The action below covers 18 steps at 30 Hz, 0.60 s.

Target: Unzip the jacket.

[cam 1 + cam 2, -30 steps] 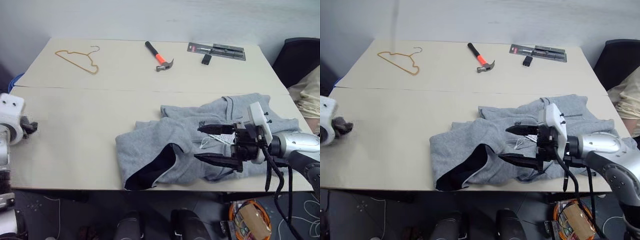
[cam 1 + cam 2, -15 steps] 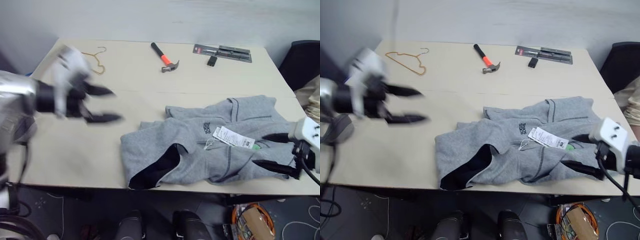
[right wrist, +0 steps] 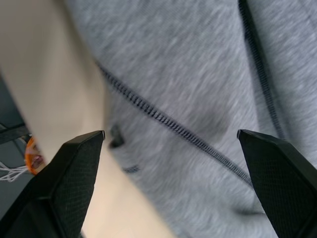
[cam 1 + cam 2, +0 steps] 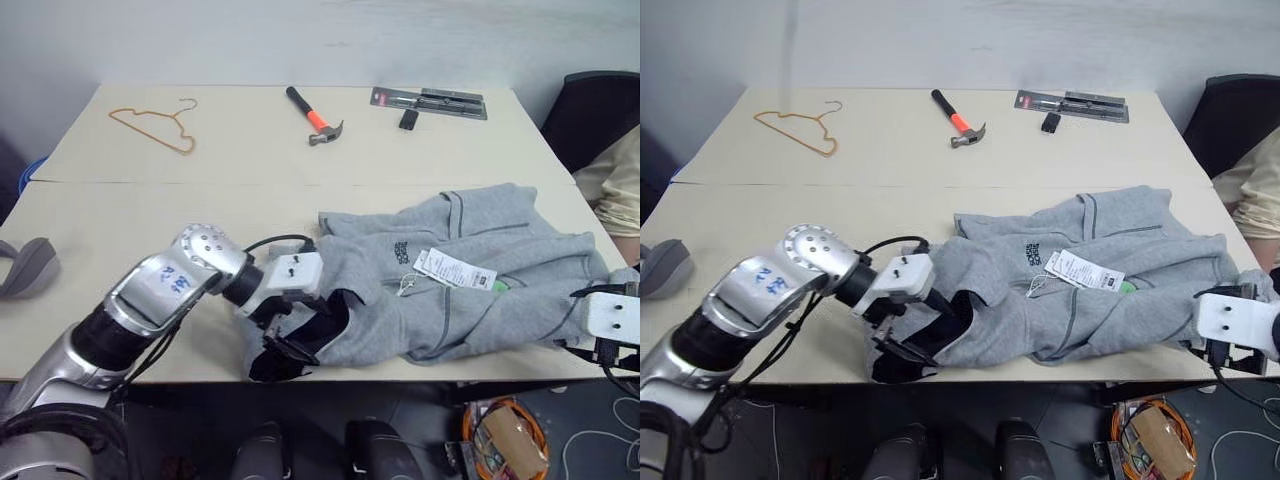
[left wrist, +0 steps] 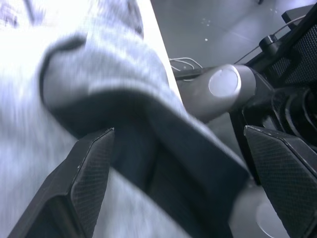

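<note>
The light-grey jacket (image 4: pixel 450 290) lies crumpled on the near right part of the table, with its white-green tag (image 4: pixel 455 270) on top and its dark lining (image 4: pixel 315 330) showing at the near left corner. My left gripper (image 4: pixel 300 335) is at that corner, open, its fingers (image 5: pixel 89 173) straddling the folded edge with the lining. My right gripper (image 4: pixel 580 322) hangs open over the jacket's right edge by the table's front right corner. In the right wrist view a dark toothed line (image 3: pixel 168 124) crosses the grey fleece between its fingers (image 3: pixel 69 173); seam or zipper, I cannot tell.
At the back of the table (image 4: pixel 150 210) lie a hammer (image 4: pixel 315 115), a wire hanger (image 4: pixel 155 122) and a packaged tool (image 4: pixel 430 100). A grey curved pad (image 4: pixel 25 268) sits at the left edge. A dark chair (image 4: pixel 595 110) with a cream garment (image 4: pixel 615 180) stands at the right.
My left arm swung from the table's left side across to the jacket's near left corner and tilted down onto it. My right gripper moved well to the right and down, from over the jacket's middle to its right edge.
</note>
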Each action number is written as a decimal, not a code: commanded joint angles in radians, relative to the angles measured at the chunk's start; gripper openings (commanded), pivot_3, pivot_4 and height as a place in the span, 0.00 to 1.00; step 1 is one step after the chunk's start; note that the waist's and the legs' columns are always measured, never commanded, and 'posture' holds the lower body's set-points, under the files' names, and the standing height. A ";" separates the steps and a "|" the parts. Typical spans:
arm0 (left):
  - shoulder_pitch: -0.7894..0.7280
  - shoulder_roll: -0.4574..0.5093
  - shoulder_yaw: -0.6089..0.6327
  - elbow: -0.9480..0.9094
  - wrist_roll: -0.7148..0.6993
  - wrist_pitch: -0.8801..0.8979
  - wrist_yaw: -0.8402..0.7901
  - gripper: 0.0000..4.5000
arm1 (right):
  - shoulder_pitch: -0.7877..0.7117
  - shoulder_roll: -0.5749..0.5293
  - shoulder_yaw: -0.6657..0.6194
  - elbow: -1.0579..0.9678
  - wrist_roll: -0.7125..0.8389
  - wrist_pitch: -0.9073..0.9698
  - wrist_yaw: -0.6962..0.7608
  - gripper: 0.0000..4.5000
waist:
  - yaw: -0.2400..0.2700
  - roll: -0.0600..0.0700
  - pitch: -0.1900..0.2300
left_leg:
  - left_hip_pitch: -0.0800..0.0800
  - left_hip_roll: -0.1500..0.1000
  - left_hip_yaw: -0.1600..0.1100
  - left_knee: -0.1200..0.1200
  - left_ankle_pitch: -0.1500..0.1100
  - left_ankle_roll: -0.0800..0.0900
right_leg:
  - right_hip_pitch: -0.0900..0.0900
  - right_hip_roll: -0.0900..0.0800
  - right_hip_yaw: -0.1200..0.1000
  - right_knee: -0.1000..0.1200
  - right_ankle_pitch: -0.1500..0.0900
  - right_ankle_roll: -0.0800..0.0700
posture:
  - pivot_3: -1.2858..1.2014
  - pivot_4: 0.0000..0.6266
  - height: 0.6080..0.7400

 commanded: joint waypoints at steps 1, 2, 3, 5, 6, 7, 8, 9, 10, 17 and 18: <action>-0.023 -0.064 -0.068 0.051 0.121 -0.108 0.054 0.98 | -0.032 -0.021 0.028 0.026 -0.033 -0.043 -0.021 1.00 | 0.002 0.000 0.000 | 0.000 0.000 0.000 0.000 0.000 0.000 | 0.000 0.000 0.000 0.000 0.000 0.000 | 0.52 0.24 1.00; -0.024 -0.076 -0.080 0.064 0.146 -0.125 0.060 0.98 | -0.046 -0.018 0.037 0.028 -0.029 -0.043 -0.021 1.00 | 0.000 0.000 0.000 | 0.000 0.000 0.000 0.000 0.000 0.000 | 0.000 0.000 0.000 0.000 0.000 0.000 | 0.52 0.24 1.00; -0.025 -0.086 -0.096 0.076 0.167 -0.138 0.062 0.98 | -0.067 -0.015 0.052 0.032 -0.029 -0.040 -0.025 1.00 | -0.001 0.000 0.000 | 0.000 0.000 0.000 0.000 0.000 0.000 | 0.000 0.000 0.000 0.000 0.000 0.000 | 0.52 0.24 1.00; -0.021 -0.093 -0.126 0.088 0.210 -0.161 0.062 0.98 | -0.103 -0.012 0.083 0.044 -0.040 -0.044 -0.040 1.00 | -0.004 0.001 0.000 | 0.000 0.000 0.000 0.000 0.000 0.000 | 0.000 0.000 0.001 0.000 0.000 0.000 | 0.52 0.24 1.00; -0.014 -0.095 -0.139 0.089 0.230 -0.173 0.063 0.98 | -0.118 -0.009 0.098 0.049 -0.047 -0.048 -0.047 1.00 | -0.005 0.001 0.000 | 0.000 0.001 0.000 0.000 0.000 0.000 | 0.000 -0.001 0.002 0.000 0.000 0.000 | 0.52 0.24 1.00; -0.005 -0.098 -0.149 0.090 0.243 -0.178 0.062 0.98 | -0.133 -0.005 0.115 0.055 -0.052 -0.048 -0.052 1.00 | -0.005 0.001 0.000 | 0.001 0.001 0.000 0.000 0.000 0.000 | 0.000 -0.001 0.003 0.001 0.000 0.000 | 0.52 0.24 1.00; 0.004 -0.099 -0.153 0.090 0.250 -0.177 0.061 0.94 | -0.143 -0.001 0.128 0.058 -0.054 -0.046 -0.054 0.96 | -0.005 0.001 0.000 | 0.001 0.001 0.000 0.000 0.000 0.000 | 0.000 -0.001 0.004 0.001 0.000 0.000 | 0.52 0.24 1.00; 0.016 -0.098 -0.159 0.095 0.264 -0.196 0.061 0.89 | -0.150 0.002 0.139 0.061 -0.051 -0.046 -0.051 0.91 | -0.004 0.001 0.000 | 0.001 0.001 0.000 0.000 0.000 0.000 | 0.000 -0.001 0.004 0.001 0.000 0.000 | 0.52 0.24 1.00; 0.025 -0.093 -0.165 0.101 0.284 -0.220 0.060 0.85 | -0.152 0.004 0.145 0.062 -0.047 -0.043 -0.048 0.87 | -0.004 0.001 0.000 | 0.001 0.001 0.000 0.000 0.000 0.000 | -0.001 -0.001 0.004 0.001 0.000 0.000 | 0.52 0.24 1.00; 0.078 -0.057 -0.158 0.140 0.371 -0.341 0.053 0.35 | -0.140 0.010 0.157 0.062 -0.031 -0.032 -0.041 0.32 | -0.002 0.002 -0.001 | 0.002 0.001 0.000 0.000 0.000 0.000 | 0.000 -0.003 0.004 0.001 0.000 0.000 | 0.52 0.24 1.00; 0.081 -0.051 -0.152 0.145 0.376 -0.350 0.050 0.27 | -0.127 0.012 0.156 0.053 -0.025 -0.031 -0.033 0.24 | -0.002 0.002 -0.001 | 0.002 0.001 0.000 0.000 0.000 0.000 | 0.000 -0.003 0.004 0.001 0.000 0.000 | 0.52 0.24 1.00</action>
